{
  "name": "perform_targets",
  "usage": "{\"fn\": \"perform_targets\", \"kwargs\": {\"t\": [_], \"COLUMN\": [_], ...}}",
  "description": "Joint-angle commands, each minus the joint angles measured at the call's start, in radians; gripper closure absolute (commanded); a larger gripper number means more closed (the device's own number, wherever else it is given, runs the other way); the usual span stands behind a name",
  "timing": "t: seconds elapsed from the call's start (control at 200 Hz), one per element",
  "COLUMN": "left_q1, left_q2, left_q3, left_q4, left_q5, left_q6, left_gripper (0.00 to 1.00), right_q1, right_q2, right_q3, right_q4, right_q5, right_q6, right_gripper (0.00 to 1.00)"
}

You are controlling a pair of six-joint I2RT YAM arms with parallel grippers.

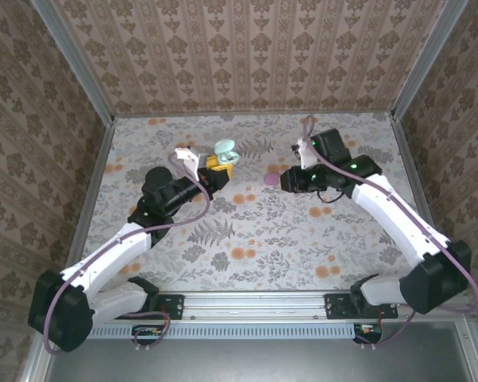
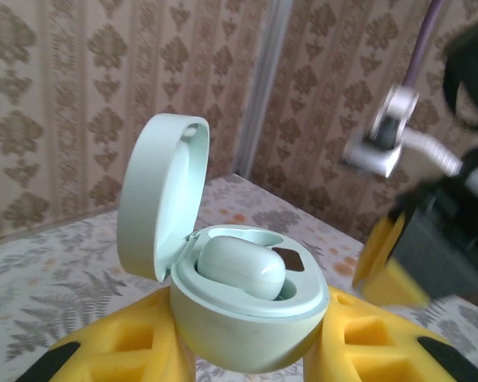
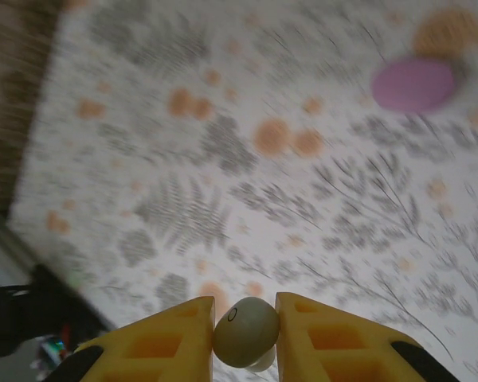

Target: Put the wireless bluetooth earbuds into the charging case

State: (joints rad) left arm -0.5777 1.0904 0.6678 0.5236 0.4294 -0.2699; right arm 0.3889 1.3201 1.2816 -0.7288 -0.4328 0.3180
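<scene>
— Right hand (image 3: 245,309) is clamped on the pale earbud (image 3: 244,334), bottom centre of its wrist view. Left hand (image 1: 213,165) grips the open charging case (image 2: 251,310).
— I'd hover over the free well (image 2: 289,259), right of the seated bud (image 2: 240,267), descend slowly, then release.

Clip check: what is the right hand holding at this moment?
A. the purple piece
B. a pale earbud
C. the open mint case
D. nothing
B: the right wrist view shows a pale earbud pinched in the right hand, and the case sits in the left hand.
</scene>
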Motion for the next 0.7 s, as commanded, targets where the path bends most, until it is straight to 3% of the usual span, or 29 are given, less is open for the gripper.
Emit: {"fn": "perform_targets", "kwargs": {"t": [0.0, 0.245, 0.695], "left_q1": [-0.013, -0.037, -0.058], "left_q2": [0.041, 0.131, 0.151], "left_q3": [0.07, 0.127, 0.144], "left_q4": [0.072, 0.117, 0.136], "left_q5": [0.134, 0.3, 0.359], "left_q6": [0.0, 0.006, 0.006], "left_gripper": [0.7, 0.71, 0.71], "right_q1": [-0.007, -0.006, -0.003], "right_q2": [-0.053, -0.094, -0.04], "right_q3": [0.08, 0.137, 0.157], "right_q4": [-0.001, 0.108, 0.209], "right_q5": [-0.179, -0.357, -0.391], "right_q6": [-0.049, -0.025, -0.002], "right_gripper": [0.74, 0.74, 0.74]}}
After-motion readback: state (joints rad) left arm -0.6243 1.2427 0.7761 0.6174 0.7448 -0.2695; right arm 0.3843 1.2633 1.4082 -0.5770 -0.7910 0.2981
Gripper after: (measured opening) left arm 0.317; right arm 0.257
